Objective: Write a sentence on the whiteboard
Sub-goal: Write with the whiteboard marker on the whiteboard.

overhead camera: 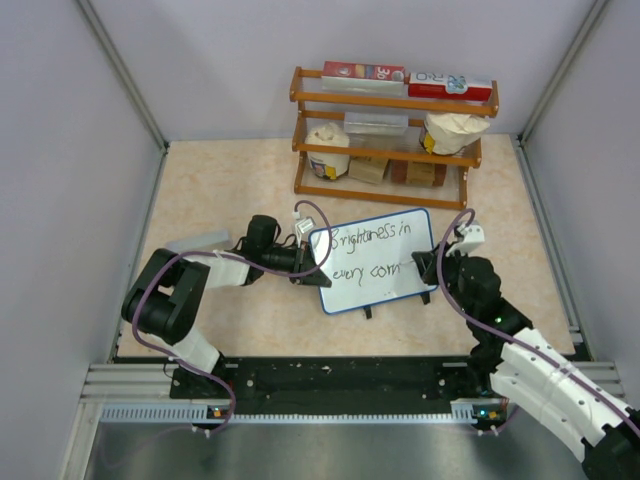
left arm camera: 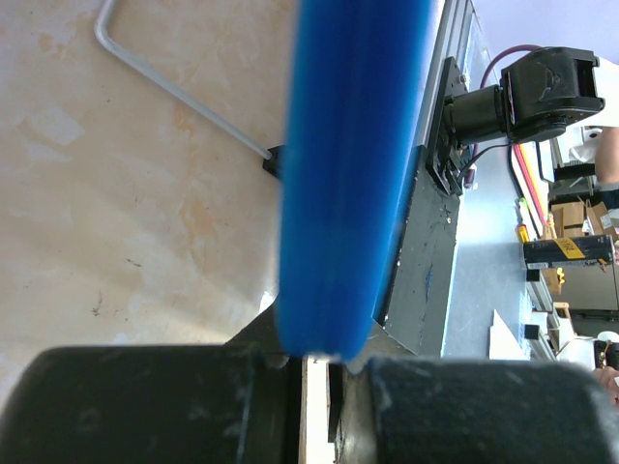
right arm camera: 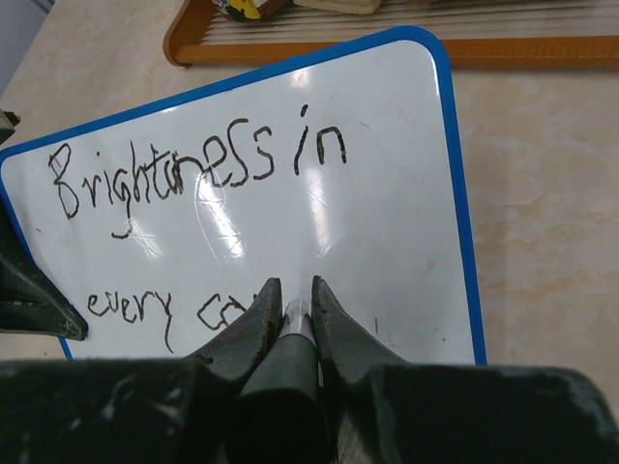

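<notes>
**Overhead view**
- Whiteboard (overhead camera: 362, 296): propped at a tilt in the middle of the table (overhead camera: 240, 190), in front of the rack (overhead camera: 395, 103), between the two arms.
- Sentence (overhead camera: 365, 243): black handwriting in two lines. Top line "Brightness in", lower line "every" plus the start of another word.
- Left gripper (overhead camera: 303, 268): at the board's left edge, clamped onto it.
- Right gripper (overhead camera: 421, 266): at the board's right side, by the end of the lower line. Too small here to judge the fingers.
- Rack: wooden, against the back wall, with boxes on top and bags and packets on the shelves.

**Left wrist view**
- Whiteboard (left arm camera: 353, 174): seen edge-on as a blurred blue rim rising from between the fingers.
- Fingers (left arm camera: 145, 406): pressed together on the rim, one on each side, no spare gap.
- Wire leg (left arm camera: 184, 92): thin grey bent rod running from a black foot by the board out across the table.

**Right wrist view**
- Whiteboard (right arm camera: 387, 193): white face towards the camera, blue rim, rack base just behind its top edge.
- Sentence (right arm camera: 193, 169): "Brightness in" above. Below it "every" and a few further letters, partly hidden by the fingers.
- Marker (right arm camera: 280, 382): dark barrel pinched between the fingers (right arm camera: 253, 314), pale tip at the white surface just right of the last letters, seemingly touching.
- Right gripper (right arm camera: 290, 290): closed tight on the marker.
- Left gripper (right arm camera: 29, 300): dark shape at the board's left edge.
</notes>
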